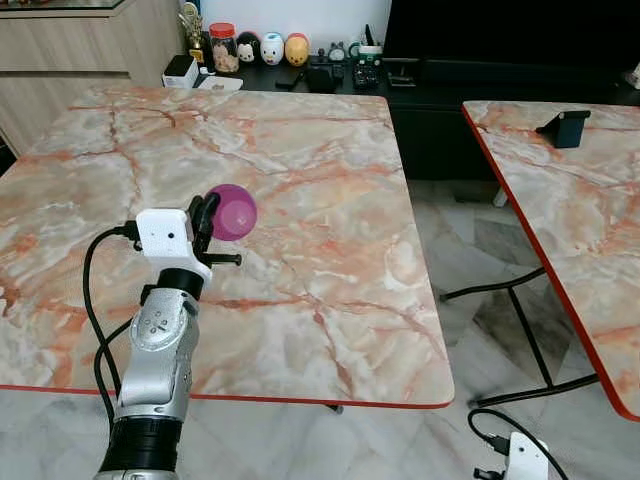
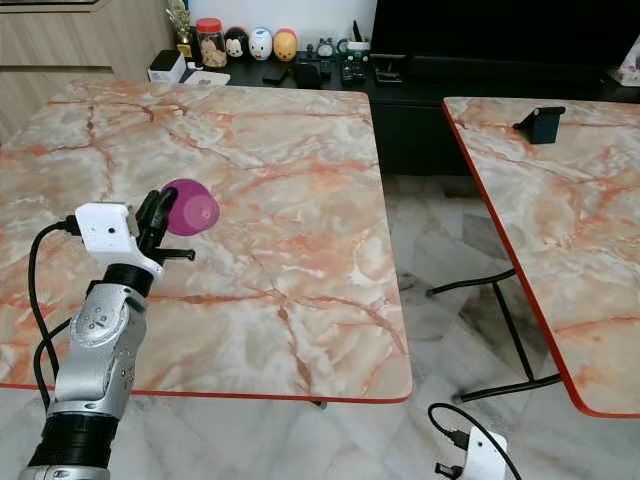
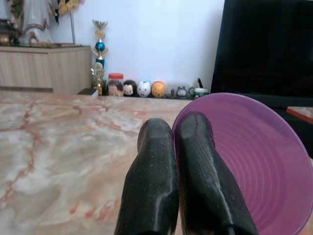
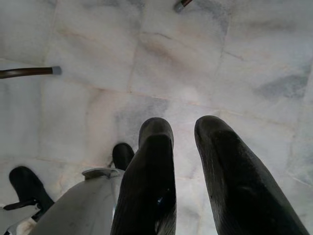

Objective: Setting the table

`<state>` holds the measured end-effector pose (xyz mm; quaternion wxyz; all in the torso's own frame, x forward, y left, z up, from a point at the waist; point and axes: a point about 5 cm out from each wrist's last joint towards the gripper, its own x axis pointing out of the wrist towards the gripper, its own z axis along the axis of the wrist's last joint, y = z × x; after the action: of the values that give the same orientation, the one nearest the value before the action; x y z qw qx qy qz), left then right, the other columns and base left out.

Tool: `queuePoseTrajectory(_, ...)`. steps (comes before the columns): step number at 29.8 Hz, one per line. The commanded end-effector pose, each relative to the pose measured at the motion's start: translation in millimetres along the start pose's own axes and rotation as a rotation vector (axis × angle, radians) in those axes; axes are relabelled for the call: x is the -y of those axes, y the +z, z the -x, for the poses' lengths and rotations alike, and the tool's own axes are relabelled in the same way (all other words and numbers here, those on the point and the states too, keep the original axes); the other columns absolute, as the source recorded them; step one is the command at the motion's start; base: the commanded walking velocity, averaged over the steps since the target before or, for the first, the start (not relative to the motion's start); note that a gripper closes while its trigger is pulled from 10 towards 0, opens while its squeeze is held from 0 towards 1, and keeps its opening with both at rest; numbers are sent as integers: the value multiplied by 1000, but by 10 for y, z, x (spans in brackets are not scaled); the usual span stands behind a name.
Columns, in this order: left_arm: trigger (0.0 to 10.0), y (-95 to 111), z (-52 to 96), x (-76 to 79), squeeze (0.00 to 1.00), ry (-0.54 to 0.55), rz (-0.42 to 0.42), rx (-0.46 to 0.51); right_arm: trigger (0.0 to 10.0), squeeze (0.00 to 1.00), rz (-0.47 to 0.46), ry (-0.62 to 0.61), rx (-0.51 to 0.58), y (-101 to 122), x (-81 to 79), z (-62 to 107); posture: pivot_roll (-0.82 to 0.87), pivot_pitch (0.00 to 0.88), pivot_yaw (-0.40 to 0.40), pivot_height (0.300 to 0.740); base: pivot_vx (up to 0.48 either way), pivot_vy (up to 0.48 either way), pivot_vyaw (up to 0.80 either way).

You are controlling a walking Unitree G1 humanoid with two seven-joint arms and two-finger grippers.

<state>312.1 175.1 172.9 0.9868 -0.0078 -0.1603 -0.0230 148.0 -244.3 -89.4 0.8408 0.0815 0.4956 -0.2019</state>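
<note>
The left gripper [image 3: 175,147] pinches the purple bowl [image 1: 234,211] by its rim above the marble table [image 1: 300,160], one finger inside, visible from the wrist. The right gripper [image 4: 183,139] hangs slightly parted over the tiled floor [image 4: 161,58].

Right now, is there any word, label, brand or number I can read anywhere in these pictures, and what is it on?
None can be read.
Red-lidded clear jar on the dark sideboard: any label is too small to make out.
White box beside it: no print legible.
Purple plastic bowl clamped in the left hand: plain, unmarked.
Marble-patterned table: veining only.
</note>
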Motion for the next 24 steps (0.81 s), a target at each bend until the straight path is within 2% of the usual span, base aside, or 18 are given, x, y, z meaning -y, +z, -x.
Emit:
queuePoseTrajectory(1, 10000, 41, -55, 66, 0, -22, 1, 22, 10000, 0, -15, -18, 2, 0, 62, 2, 6, 0, -34, 740, 0, -405, 0)
queuePoseTrajectory(24, 10000, 52, -112, 103, 0, -18, 7, 38, 10000, 0, -21, -14, 19, 39, 70, 0, 7, 0, -47, 740, 0, -359, 0)
